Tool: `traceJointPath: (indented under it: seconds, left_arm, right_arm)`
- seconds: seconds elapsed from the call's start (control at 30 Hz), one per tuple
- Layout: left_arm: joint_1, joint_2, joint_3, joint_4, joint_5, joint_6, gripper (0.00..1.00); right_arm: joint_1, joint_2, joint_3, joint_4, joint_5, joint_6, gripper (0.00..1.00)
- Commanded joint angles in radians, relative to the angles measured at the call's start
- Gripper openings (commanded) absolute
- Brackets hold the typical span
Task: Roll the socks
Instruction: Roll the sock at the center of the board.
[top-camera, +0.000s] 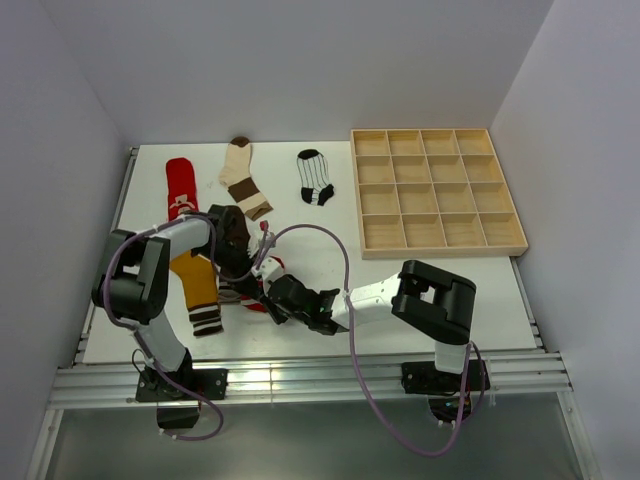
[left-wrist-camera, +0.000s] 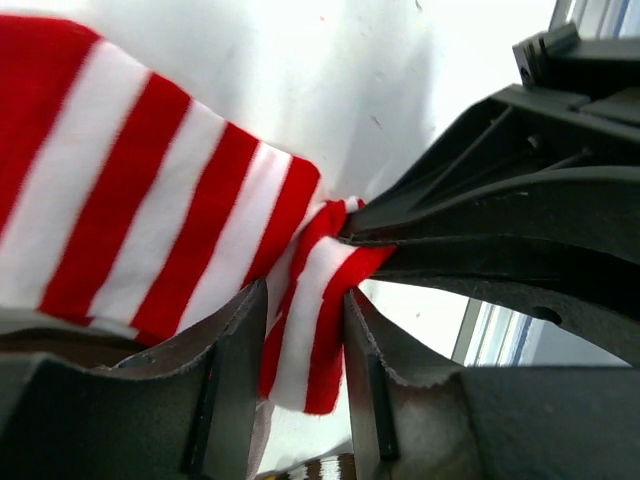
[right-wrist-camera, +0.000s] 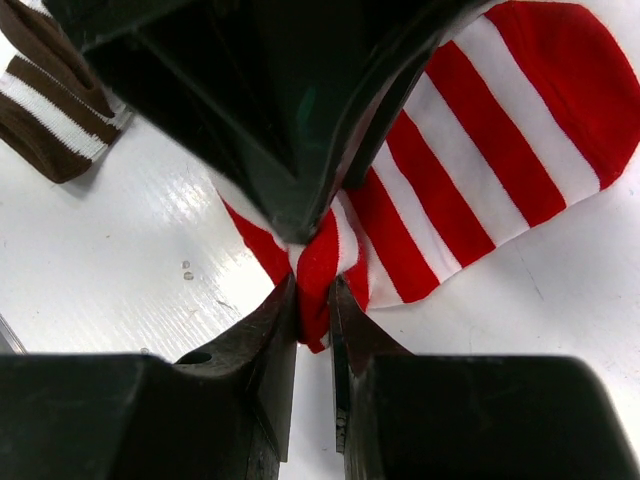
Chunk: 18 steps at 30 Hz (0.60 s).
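Note:
The red-white striped sock (left-wrist-camera: 150, 200) lies on the white table, one end bunched up. My left gripper (left-wrist-camera: 305, 335) is opening around that bunched end. My right gripper (right-wrist-camera: 312, 300) is shut on the same end from the opposite side, tip to tip with the left one; the sock's toe part (right-wrist-camera: 480, 130) lies spread flat. From above both grippers (top-camera: 262, 278) (top-camera: 288, 297) meet at the front middle and hide most of this sock (top-camera: 258, 303). The mustard sock (top-camera: 194, 280), red patterned sock (top-camera: 181, 185), cream-and-brown sock (top-camera: 243, 175) and white black-striped sock (top-camera: 315, 177) lie flat. The dark brown sock (top-camera: 228, 215) is partly under the left arm.
A wooden tray (top-camera: 435, 190) with several square compartments stands at the back right. A brown-and-white striped cuff (right-wrist-camera: 50, 110) lies just left of the grippers. The table's front edge and a metal rail (top-camera: 300, 380) run close in front of the grippers.

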Motion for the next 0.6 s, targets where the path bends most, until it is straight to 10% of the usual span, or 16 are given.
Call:
traceJointPath:
  seconds: [0.0,0.57]
  left_arm:
    - [0.013,-0.052,0.000,0.109,0.012,-0.076,0.42]
    - [0.207,-0.233,-0.016,0.287,-0.083,-0.288,0.43]
  right_arm:
    - [0.013,0.016,0.017,-0.013,-0.047,-0.018,0.00]
    - [-0.008,-0.008,-0.003,-0.065,-0.088,-0.018,0.00]
